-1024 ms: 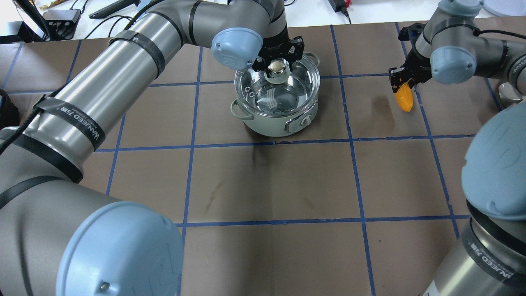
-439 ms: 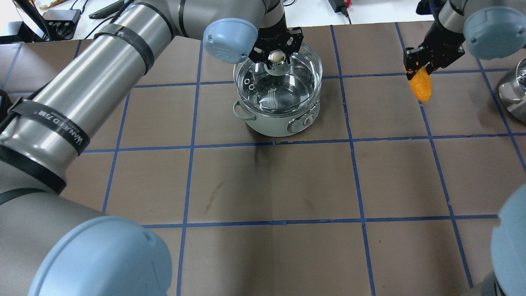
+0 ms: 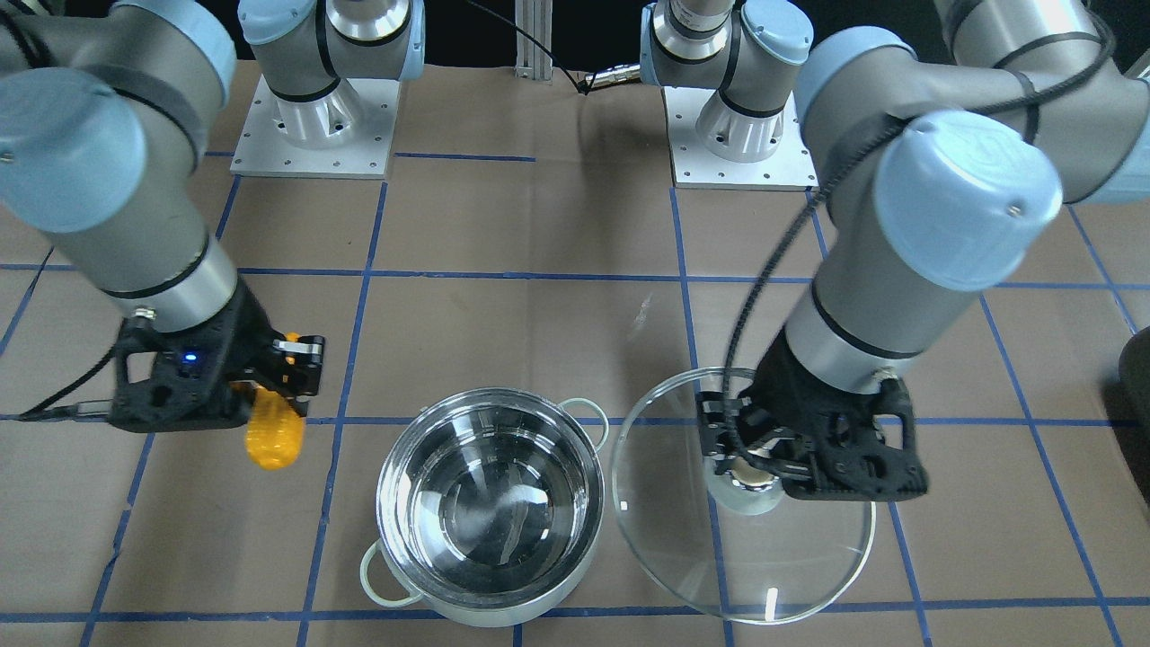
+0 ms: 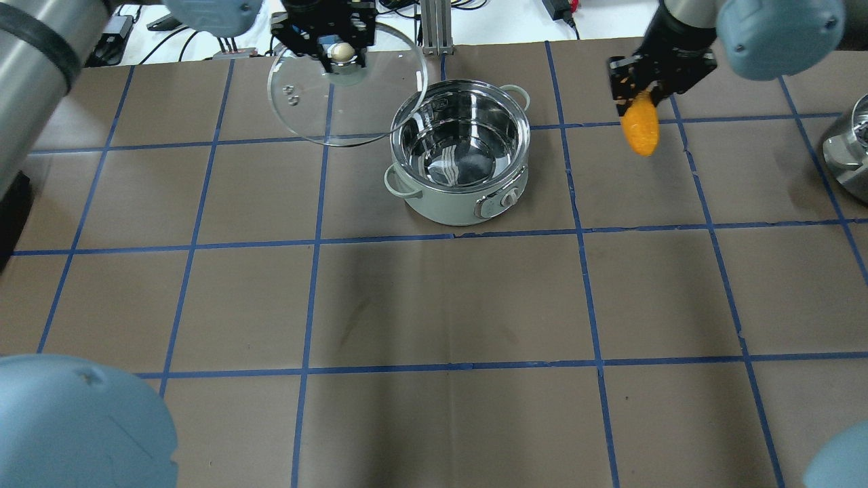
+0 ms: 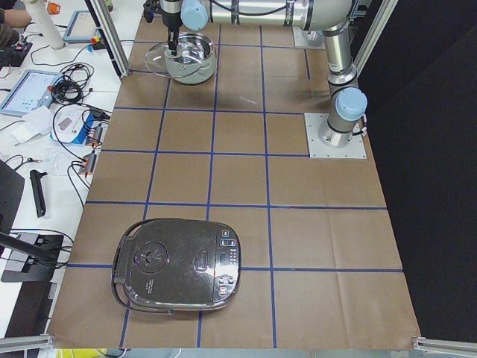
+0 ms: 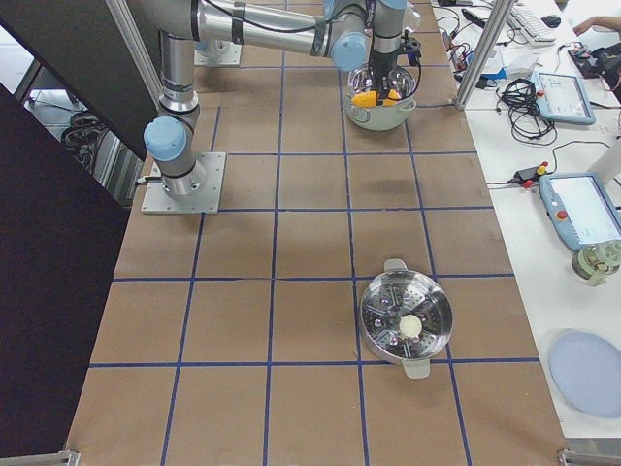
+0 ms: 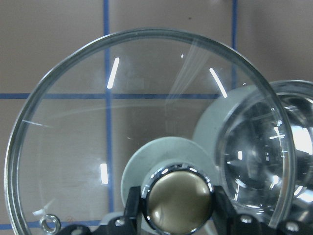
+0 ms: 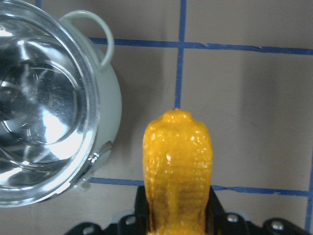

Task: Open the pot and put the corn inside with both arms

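- L jaws: pinching lid (image 4: 339, 115) by its knob (image 4: 344, 51). Lid is held up off pot (image 4: 441, 203), on pot's left side; mouth uncovered.
- R jaws: pinching corn (image 4: 640, 127) around its middle. Corn lies across fingers, long axis approx. level, above surface (image 4: 447, 305).
- Pot is empty and sits btwn both arms, to corn's left and apart from it. R arm does the drop; judged next move: carry corn leftward over mouth.
- Writing: none legible. Dial (image 4: 505, 198) on pot front, markings too small.
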Controlling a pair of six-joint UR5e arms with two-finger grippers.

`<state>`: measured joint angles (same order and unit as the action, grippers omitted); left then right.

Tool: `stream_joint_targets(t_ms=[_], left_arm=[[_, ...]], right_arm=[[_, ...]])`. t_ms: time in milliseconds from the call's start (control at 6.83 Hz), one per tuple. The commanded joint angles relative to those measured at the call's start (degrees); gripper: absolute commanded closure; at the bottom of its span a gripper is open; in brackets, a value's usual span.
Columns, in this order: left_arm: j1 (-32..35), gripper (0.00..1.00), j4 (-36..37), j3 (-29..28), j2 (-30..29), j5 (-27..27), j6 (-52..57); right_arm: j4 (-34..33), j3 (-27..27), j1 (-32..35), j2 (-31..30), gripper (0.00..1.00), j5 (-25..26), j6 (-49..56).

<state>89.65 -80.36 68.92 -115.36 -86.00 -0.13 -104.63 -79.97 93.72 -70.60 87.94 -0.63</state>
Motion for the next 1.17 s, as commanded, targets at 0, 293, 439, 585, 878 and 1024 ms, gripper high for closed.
stream_joint_targets(t_ms=[0, 293, 439, 585, 878, 1024], left_arm=[[-8.15, 0.92, 6.65, 10.13, -0.48, 0.04, 8.8], [-10.81, 0.92, 18.45, 17.19, -2.49, 0.57, 10.94], [-10.9, 0.92, 18.66, 17.47, -2.76, 0.48, 10.94], [-11.08, 0.92, 18.66, 17.74, -2.77, 0.39, 11.03], [-11.52, 0.69, 18.75, 18.0, -2.85, 0.39, 11.03], [-11.52, 0.27, 18.75, 18.09, -3.03, 0.39, 11.2]], right_arm=[[-6.24, 6.29, 9.69, 9.38, 0.83, 0.92, -12.34], [-9.18, 8.95, 13.14, 15.03, 0.83, 3.19, -12.82], [-9.71, 8.69, 13.15, 15.75, 0.83, 3.12, -12.82], [-10.67, 8.69, 13.41, 17.06, 0.82, 3.29, -12.82], [-14.01, 8.43, 13.33, 19.7, 0.8, 3.73, -12.82], [-14.11, 7.64, 13.42, 19.97, 0.79, 3.65, -12.73]])
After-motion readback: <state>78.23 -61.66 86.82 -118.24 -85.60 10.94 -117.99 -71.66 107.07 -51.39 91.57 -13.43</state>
